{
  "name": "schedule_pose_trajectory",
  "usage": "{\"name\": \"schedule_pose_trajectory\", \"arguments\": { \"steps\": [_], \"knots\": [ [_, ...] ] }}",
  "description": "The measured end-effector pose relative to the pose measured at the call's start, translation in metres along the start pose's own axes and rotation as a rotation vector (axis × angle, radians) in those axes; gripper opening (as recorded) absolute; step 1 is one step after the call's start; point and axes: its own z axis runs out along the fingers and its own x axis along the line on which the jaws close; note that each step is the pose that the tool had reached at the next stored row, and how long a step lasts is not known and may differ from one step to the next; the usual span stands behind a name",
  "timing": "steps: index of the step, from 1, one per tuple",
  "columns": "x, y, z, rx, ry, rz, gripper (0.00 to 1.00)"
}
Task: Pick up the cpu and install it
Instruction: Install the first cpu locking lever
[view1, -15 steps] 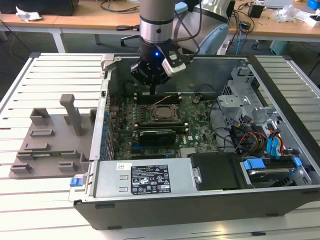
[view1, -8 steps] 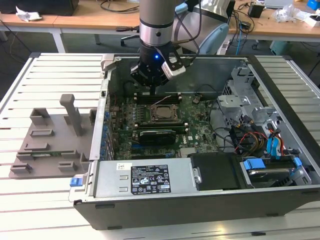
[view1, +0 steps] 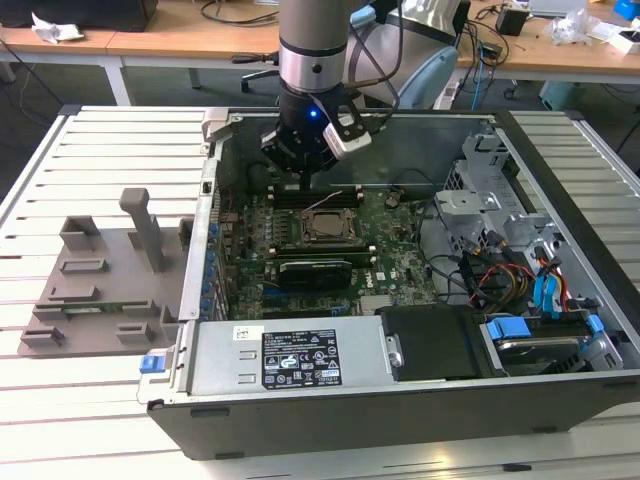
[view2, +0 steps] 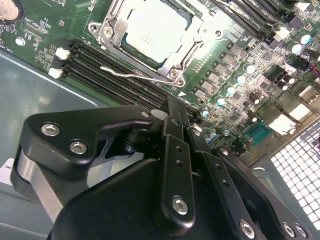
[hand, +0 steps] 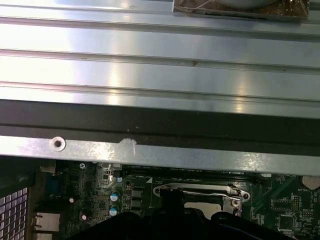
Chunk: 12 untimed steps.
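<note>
One gripper (view1: 305, 165) clenched with fingers (view2: 176, 150) pressed together, holding nothing, hovering above the motherboard (view1: 400, 262) just beyond the socket (view1: 320, 226), cpu (view2: 152, 32) seated in that socket inside the computer case (view1: 560, 215)

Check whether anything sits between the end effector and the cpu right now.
The socket's raised metal lever does. The cpu already lies inside the socket frame on the motherboard, its metal top uncovered. The end effector hovers above the memory slots beside the socket.
</note>
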Motion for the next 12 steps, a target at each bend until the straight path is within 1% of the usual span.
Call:
{"name": "schedule_pose_trajectory", "arguments": {
  "steps": [5,7,9,12],
  "knots": [
    [-0.0002,-0.0001,0.0018,0.0000,0.0000,0.000,0.11],
    [-0.0003,-0.0001,0.0041,-0.0004,0.0000,0.000,0.11],
    [-0.0007,-0.0003,0.0080,-0.0011,0.0001,0.000,0.11],
    [-0.0021,-0.0004,0.0111,-0.0011,0.0002,0.000,0.11]
  ]
}}
